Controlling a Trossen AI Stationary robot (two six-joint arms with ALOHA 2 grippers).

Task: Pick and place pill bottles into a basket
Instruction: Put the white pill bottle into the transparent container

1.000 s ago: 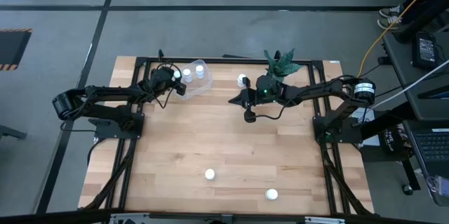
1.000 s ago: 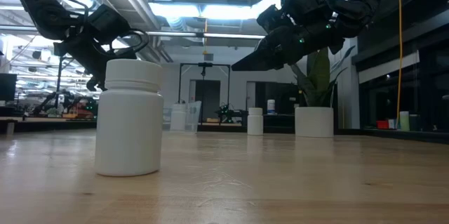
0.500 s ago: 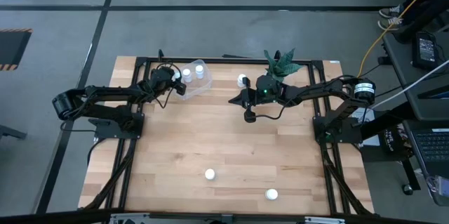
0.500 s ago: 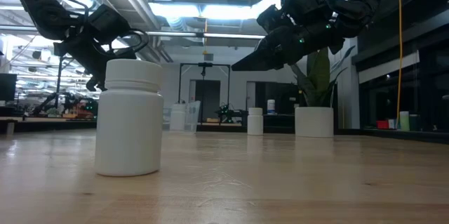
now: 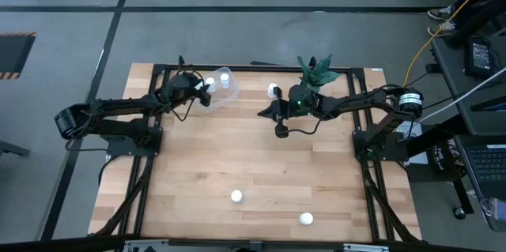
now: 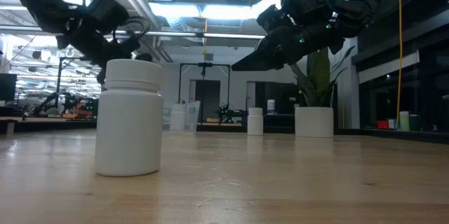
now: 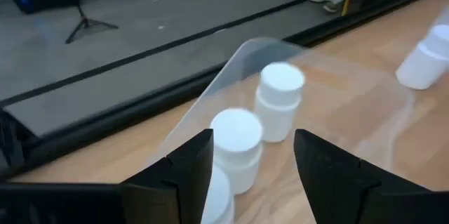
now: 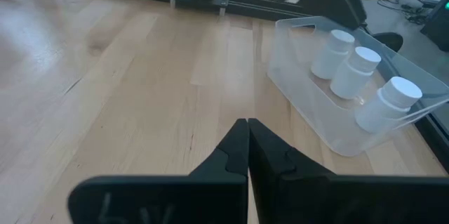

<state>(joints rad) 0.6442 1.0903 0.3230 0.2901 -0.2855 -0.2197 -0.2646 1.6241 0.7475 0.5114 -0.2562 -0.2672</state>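
Observation:
The clear basket (image 5: 224,99) stands at the far left of the table and holds three white pill bottles (image 8: 356,71), all upright. My left gripper (image 5: 203,92) hovers open over the basket's left end, its fingers (image 7: 189,164) on either side of the bottles (image 7: 237,138) without touching them. My right gripper (image 5: 264,113) is shut and empty above the table's middle, pointing toward the basket (image 8: 316,115). One bottle (image 5: 273,90) stands beside the plant pot. Two bottles (image 5: 236,196) (image 5: 306,219) stand near the front edge.
A white pot with a green plant (image 5: 315,73) stands at the far edge, just behind my right arm. Bare wood lies between the basket and the two near bottles. In the low view one near bottle (image 6: 128,117) stands large in front.
My left gripper has risen a little above the basket and tipped its fingers upward. My right gripper and the bottles have kept still.

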